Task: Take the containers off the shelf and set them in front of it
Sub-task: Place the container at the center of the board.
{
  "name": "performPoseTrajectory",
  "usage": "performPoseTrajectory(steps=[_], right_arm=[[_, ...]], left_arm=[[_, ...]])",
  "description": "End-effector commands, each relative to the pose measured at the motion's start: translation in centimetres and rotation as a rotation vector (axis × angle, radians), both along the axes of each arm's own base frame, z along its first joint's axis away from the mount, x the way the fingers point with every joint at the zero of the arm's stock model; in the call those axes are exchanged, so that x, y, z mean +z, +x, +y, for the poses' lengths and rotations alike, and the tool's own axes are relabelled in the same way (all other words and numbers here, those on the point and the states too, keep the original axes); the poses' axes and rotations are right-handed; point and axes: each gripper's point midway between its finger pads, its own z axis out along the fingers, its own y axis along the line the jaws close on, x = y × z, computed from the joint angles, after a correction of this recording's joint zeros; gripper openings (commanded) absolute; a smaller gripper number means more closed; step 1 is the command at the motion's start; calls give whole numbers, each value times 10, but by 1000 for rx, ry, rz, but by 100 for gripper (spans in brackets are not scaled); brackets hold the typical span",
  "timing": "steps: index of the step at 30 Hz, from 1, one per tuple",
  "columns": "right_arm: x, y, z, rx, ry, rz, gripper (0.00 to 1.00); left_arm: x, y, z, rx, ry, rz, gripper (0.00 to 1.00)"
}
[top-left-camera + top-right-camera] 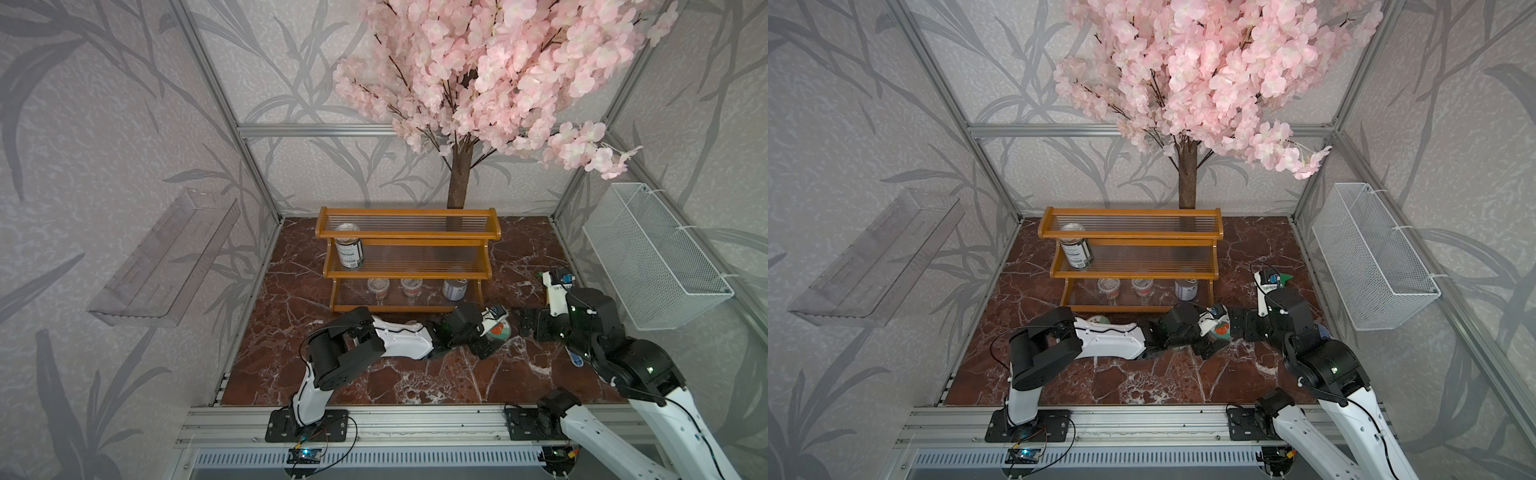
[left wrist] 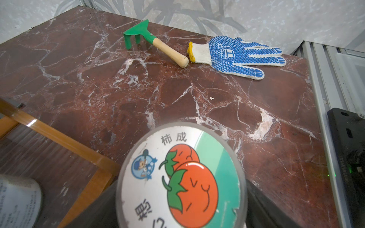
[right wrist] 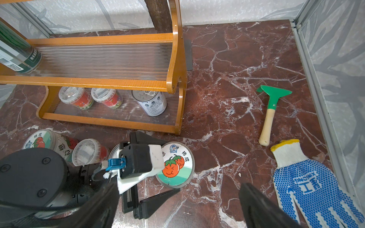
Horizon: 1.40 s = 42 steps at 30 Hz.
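Note:
The orange-brown shelf (image 1: 407, 274) (image 3: 102, 83) holds a tall tin (image 1: 349, 249) on its middle tier. Two clear cups (image 3: 76, 97) (image 3: 107, 97) and a tin (image 3: 150, 102) stand on the bottom tier. In front of it stand a tomato-lid jar (image 3: 42, 141), a cup (image 3: 87, 151) and a half-hidden tin (image 3: 114, 152). Another tomato-lid jar (image 1: 498, 330) (image 2: 181, 177) (image 3: 174, 163) stands on the marble between the spread fingers (image 3: 158, 197) of my left gripper (image 1: 496, 328). My right gripper (image 3: 175, 186) (image 1: 521, 324) hangs open and empty just right of it.
A green hand rake (image 3: 270, 110) (image 2: 152, 43) and a blue-dotted glove (image 3: 308, 181) (image 2: 237, 53) lie on the marble right of the shelf. A white mesh basket (image 1: 656, 257) hangs on the right wall, a clear tray (image 1: 166, 257) on the left. The tree trunk (image 1: 459, 178) rises behind.

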Motion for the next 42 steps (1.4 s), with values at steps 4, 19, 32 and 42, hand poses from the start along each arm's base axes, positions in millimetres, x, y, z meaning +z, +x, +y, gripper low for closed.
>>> performPoseTrajectory(steps=[4, 19, 32, 42], right_arm=[[0, 3, 4, 3, 25, -14, 99], [10, 11, 22, 97, 60, -69, 99], [25, 17, 93, 416, 286, -144, 99], [22, 22, 102, 435, 311, -124, 99]], left_arm=[[30, 1, 2, -20, -31, -32, 94], [73, -6, 59, 56, 30, -24, 100], [119, 65, 243, 587, -41, 1, 100], [156, 108, 371, 1001, -93, -96, 100]])
